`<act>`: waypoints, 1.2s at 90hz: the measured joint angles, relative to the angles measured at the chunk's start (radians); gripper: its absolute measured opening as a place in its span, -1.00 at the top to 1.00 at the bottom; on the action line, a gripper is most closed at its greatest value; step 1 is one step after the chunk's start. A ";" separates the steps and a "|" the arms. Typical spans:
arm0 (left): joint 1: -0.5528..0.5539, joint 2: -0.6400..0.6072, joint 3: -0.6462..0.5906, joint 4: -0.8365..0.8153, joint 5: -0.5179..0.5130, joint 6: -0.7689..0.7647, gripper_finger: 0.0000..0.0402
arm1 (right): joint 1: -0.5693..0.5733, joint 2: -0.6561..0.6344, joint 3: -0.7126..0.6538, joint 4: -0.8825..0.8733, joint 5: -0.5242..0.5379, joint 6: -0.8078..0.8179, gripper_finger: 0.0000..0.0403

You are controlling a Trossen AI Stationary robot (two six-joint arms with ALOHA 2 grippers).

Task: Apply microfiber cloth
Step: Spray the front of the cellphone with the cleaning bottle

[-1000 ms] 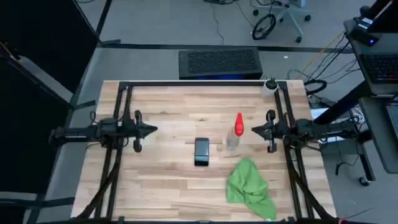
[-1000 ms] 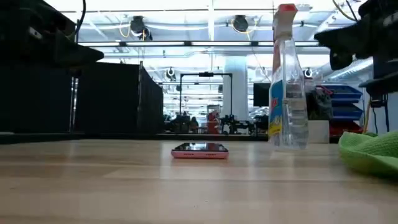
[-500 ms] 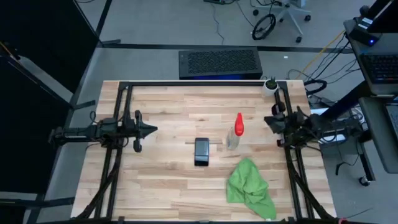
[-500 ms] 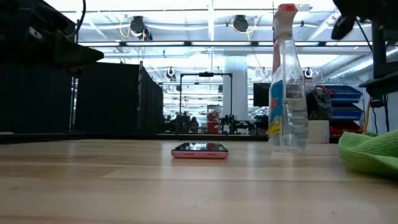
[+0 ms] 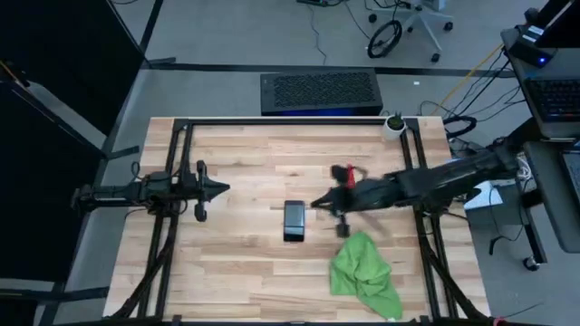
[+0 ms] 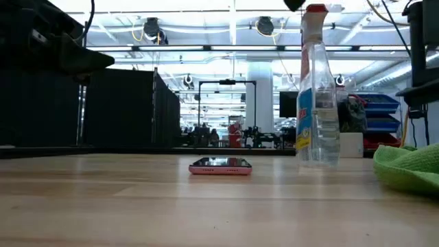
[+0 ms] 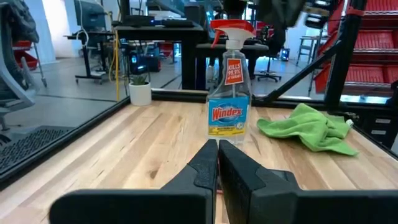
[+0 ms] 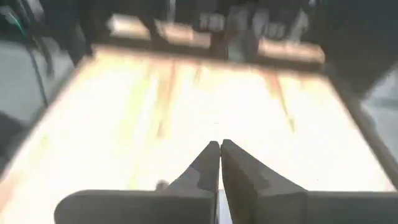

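The bright green microfiber cloth [image 5: 362, 270] lies bunched on the table's near right part; it also shows in the left wrist view [image 7: 309, 127] and the low view [image 6: 410, 166]. A small black phone [image 5: 294, 220] lies flat at the middle. The clear spray bottle with a red nozzle [image 7: 229, 93] stands upright to the phone's right. My right gripper [image 5: 316, 205] is shut and reaches out above the bottle, its tips near the phone's far right corner and clear of the cloth. My left gripper [image 5: 223, 188] waits shut at the left.
Black frame rails [image 5: 181, 226] run along the table's left and right sides and its far edge. A small white pot with a plant [image 5: 393, 123] stands at the far right corner. Bare wood lies between the phone and my left gripper.
My right arm has swung from the table's right rail toward the middle, stretching out over the spray bottle, and it has risen out of the low view. The cloth, phone and bottle have stayed where they were.
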State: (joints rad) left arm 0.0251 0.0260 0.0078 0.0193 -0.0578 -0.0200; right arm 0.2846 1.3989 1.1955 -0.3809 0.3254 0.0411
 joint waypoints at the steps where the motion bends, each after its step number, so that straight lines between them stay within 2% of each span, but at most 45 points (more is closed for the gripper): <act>1: 0.000 0.000 0.000 0.000 0.000 0.000 1.00 | 0.004 0.013 0.018 -0.017 0.009 0.005 1.00; 7: 0.000 0.000 0.000 0.000 0.000 0.000 1.00 | 0.022 0.086 0.109 -0.092 0.042 0.047 1.00; 17: 0.000 0.000 0.000 0.000 0.000 -0.001 1.00 | 0.045 0.191 0.200 -0.142 0.031 0.160 1.00; 25: 0.000 0.000 0.000 -0.001 0.005 -0.001 1.00 | 0.060 0.263 0.207 -0.149 0.001 0.272 1.00; 37: 0.000 0.000 0.000 -0.003 0.016 -0.001 1.00 | 0.076 0.389 0.206 -0.198 -0.061 0.574 1.00; 46: 0.000 0.000 0.000 -0.003 0.016 -0.001 1.00 | 0.078 0.491 0.205 -0.230 -0.072 0.711 0.96; 59: 0.000 0.000 0.000 -0.005 0.020 -0.005 1.00 | 0.053 0.591 0.205 -0.271 -0.048 0.827 0.76; 64: 0.000 0.000 0.000 -0.007 0.021 -0.051 1.00 | 0.047 0.616 0.204 -0.280 -0.019 0.856 0.65; 70: 0.000 0.011 0.000 -0.007 0.022 -0.101 1.00 | 0.041 0.626 0.205 -0.275 0.008 0.880 0.52; 88: 0.000 0.082 0.000 -0.008 0.022 -0.105 1.00 | 0.034 0.625 0.181 -0.245 0.070 0.947 0.16; 108: 0.000 0.195 0.000 -0.006 0.022 -0.097 1.00 | 0.022 0.621 0.100 -0.115 0.070 1.022 -0.02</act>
State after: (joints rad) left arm 0.0250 0.2212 0.0078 0.0132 -0.0360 -0.1175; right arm 0.3062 2.0198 1.2957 -0.4963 0.3958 1.0628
